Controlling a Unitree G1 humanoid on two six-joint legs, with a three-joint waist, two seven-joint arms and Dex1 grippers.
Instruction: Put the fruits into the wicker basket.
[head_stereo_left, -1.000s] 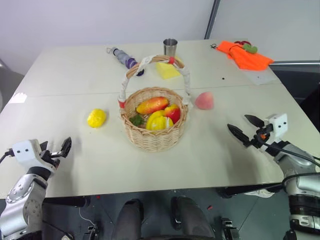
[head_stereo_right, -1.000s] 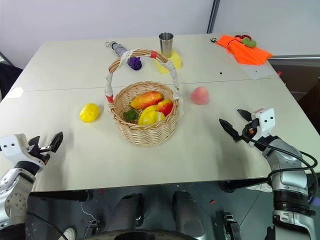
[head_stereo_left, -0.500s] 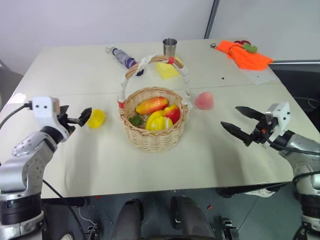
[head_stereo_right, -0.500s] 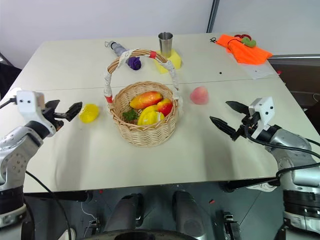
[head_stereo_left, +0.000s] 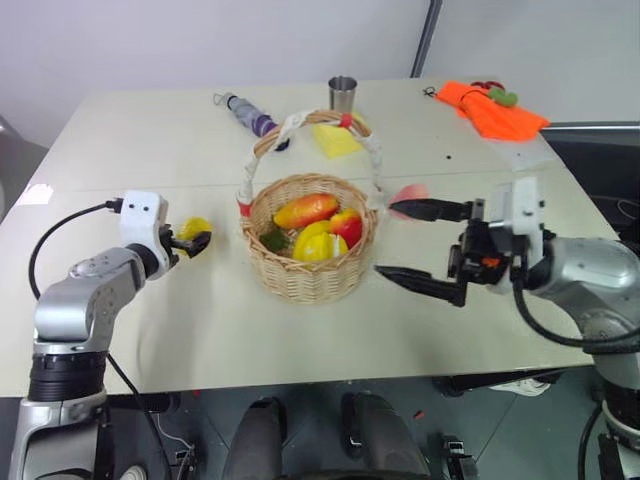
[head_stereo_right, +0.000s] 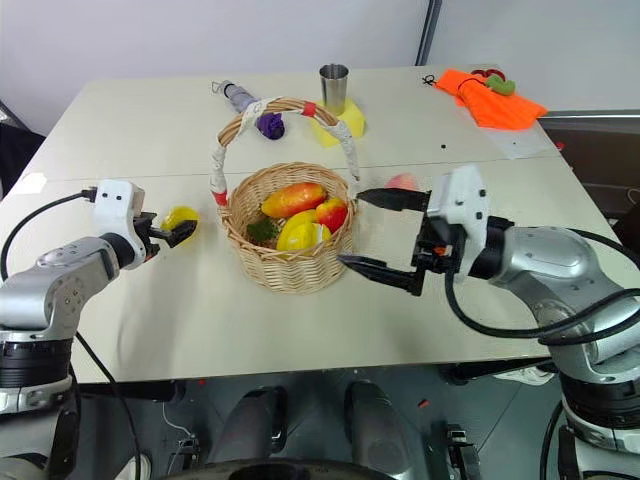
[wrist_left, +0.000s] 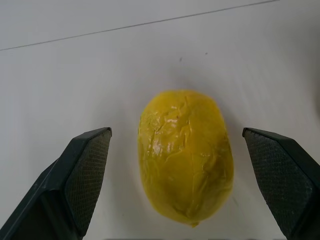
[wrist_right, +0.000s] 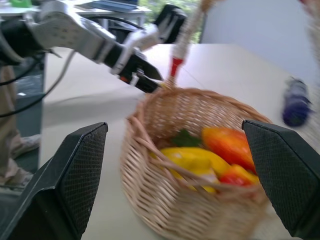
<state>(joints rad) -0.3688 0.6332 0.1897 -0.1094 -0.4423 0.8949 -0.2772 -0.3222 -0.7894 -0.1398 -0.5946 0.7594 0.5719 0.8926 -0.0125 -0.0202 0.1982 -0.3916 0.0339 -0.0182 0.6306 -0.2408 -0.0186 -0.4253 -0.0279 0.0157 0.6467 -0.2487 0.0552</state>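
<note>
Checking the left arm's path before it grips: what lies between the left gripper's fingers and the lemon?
Nothing but bare table. In the left wrist view the lemon lies between the open left gripper fingers, with clear gaps either side.

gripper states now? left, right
Left gripper: open, empty, fingers either side of the lemon.
Right gripper: open, empty, beside the wicker basket.

Lemon (head_stereo_left: 193, 233) left of basket (head_stereo_left: 310, 270), peach (head_stereo_left: 408, 193) right.
</note>
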